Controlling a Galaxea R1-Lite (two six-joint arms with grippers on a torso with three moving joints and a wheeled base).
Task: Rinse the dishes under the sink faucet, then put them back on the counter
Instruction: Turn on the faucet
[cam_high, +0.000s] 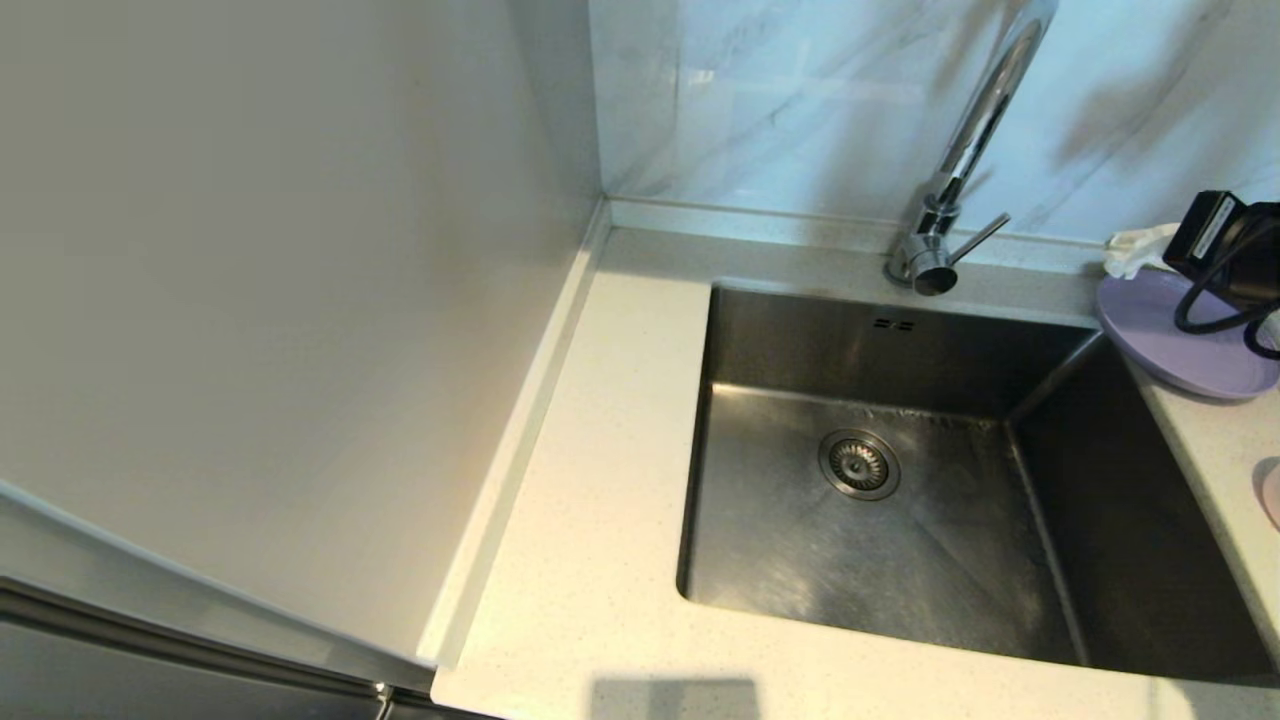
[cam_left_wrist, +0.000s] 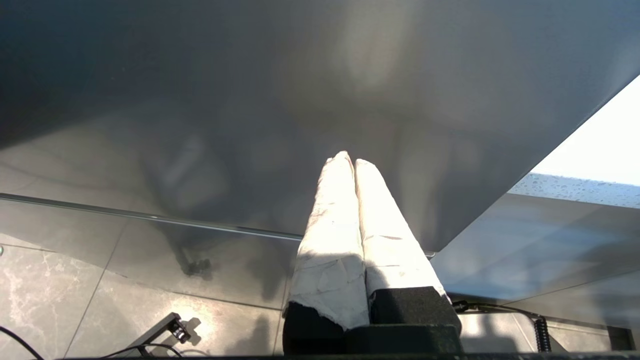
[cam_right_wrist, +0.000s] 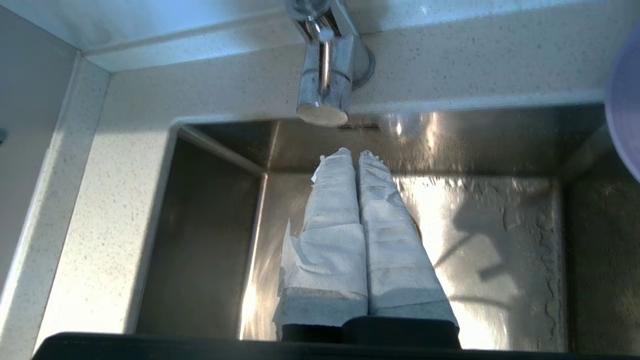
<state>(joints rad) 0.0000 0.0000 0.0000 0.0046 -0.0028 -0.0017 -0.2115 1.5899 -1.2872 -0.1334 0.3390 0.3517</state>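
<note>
The lavender plate lies on the counter at the sink's far right corner, and its rim shows in the right wrist view. A pale pinkish shape, possibly the cup, is cut off by the right edge of the head view. My right gripper hovers over the plate's far edge beside the faucet. In its wrist view the right gripper is shut and empty, pointing over the sink. My left gripper is shut and empty, parked low beside a cabinet panel.
The sink holds only its drain strainer, and its floor looks wet. The faucet lever sticks out toward the plate. A tall pale panel walls off the counter's left side. No water runs from the tap.
</note>
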